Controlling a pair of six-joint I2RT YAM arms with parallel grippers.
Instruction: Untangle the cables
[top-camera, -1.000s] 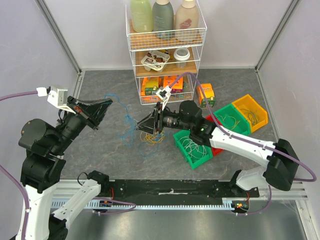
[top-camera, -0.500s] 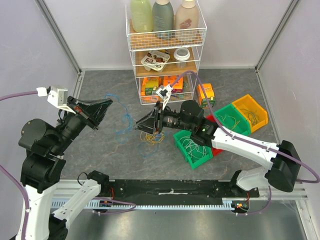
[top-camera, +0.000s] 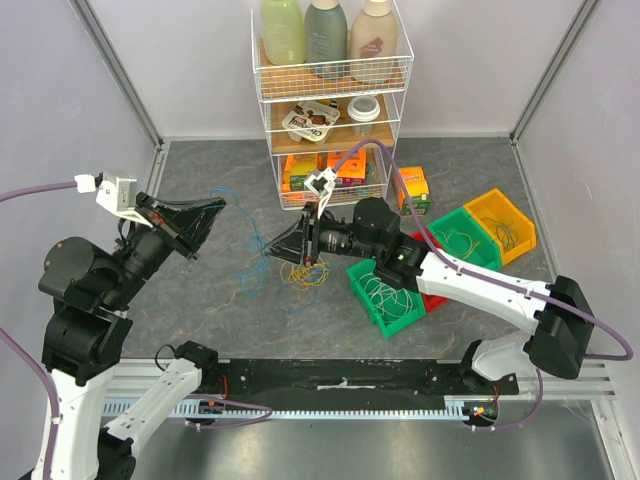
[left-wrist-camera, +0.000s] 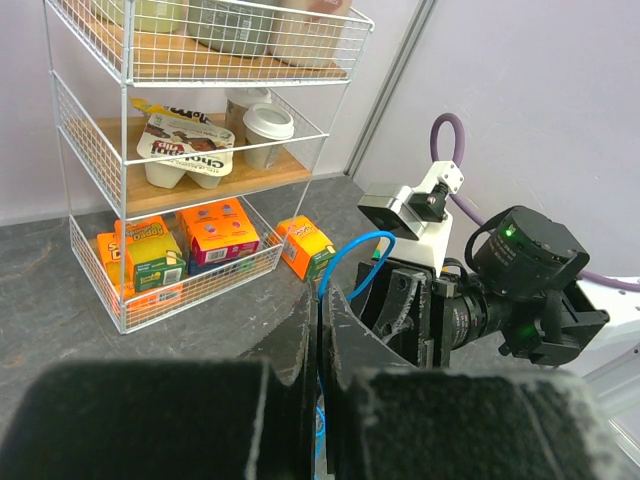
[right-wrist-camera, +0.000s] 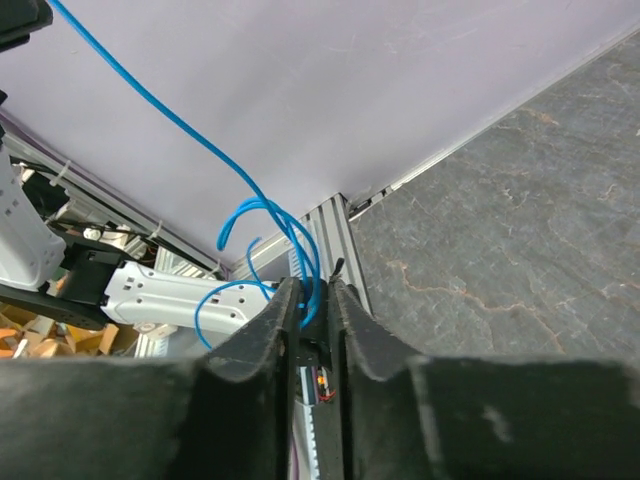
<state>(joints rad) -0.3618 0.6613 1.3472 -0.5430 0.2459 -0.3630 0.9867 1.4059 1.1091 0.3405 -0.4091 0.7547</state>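
Observation:
A blue cable (top-camera: 245, 258) hangs in thin loops between my two grippers, above the dark table. My left gripper (top-camera: 217, 208) is raised at the left and shut on one end of that cable (left-wrist-camera: 355, 245), which curves up out of its tips (left-wrist-camera: 322, 300). My right gripper (top-camera: 268, 250) points left at mid-table. Its jaws (right-wrist-camera: 312, 285) stand a narrow gap apart, with strands of the blue cable (right-wrist-camera: 200, 150) running between the tips. A tangle of yellow cables (top-camera: 305, 276) lies on the table under the right gripper.
A white wire rack (top-camera: 330, 110) with bottles, cups and boxes stands at the back centre. An orange box (top-camera: 412, 188) lies beside it. Two green bins (top-camera: 385, 298) (top-camera: 462, 236) and a yellow bin (top-camera: 502, 224) holding wires sit at the right.
My right gripper has crept left and a little up, and its jaws have narrowed around the blue cable. The left arm has not moved.

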